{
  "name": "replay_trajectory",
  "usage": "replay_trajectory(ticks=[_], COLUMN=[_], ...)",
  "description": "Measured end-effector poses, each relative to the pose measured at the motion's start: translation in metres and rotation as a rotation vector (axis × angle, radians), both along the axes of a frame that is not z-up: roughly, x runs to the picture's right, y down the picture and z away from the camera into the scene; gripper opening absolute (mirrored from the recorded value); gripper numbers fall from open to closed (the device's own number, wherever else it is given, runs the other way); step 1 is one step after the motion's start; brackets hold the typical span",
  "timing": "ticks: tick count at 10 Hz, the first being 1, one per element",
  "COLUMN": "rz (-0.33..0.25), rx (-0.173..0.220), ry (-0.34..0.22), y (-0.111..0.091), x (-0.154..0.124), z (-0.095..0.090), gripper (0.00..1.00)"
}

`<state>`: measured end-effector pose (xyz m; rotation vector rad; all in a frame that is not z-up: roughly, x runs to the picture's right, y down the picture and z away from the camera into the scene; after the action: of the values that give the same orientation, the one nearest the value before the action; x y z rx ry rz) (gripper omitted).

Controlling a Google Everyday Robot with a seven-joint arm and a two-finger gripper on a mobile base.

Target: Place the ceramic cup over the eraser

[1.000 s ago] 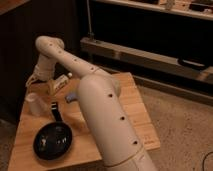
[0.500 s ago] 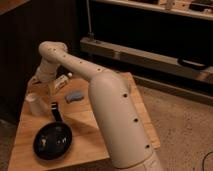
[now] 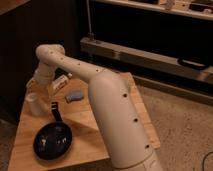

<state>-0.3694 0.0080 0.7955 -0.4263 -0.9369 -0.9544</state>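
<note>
Cup (image 3: 34,104) stands upright near the tabletop's (image 3: 82,127) left edge, apart from the eraser (image 3: 73,96) lying to its right. You will find the gripper (image 3: 34,85) just above the cup; whether it is open or closed cannot be told. Bottle (image 3: 61,83) lies behind the eraser. Pan (image 3: 52,142) sits nearer the front.

You see a wooden tabletop (image 3: 80,119) on speckled floor (image 3: 185,130); beyond its far edge runs a grey metal rail (image 3: 150,59) under dark shelving (image 3: 150,25). The jaws hang by its far left corner.
</note>
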Motion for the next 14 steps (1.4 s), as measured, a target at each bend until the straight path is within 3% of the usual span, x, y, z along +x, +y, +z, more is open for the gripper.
replay_trajectory(ticks=[3, 7, 14], rz=[-0.014, -0.041, -0.108], rx=[-0.007, -0.055, -0.112], ry=[0.010, -0.001, -0.044], y=[0.005, 0.011, 0.024], x=[-0.007, -0.016, -0.035], z=[0.014, 0.042, 0.045], gripper=[0.80, 0.80, 0.80])
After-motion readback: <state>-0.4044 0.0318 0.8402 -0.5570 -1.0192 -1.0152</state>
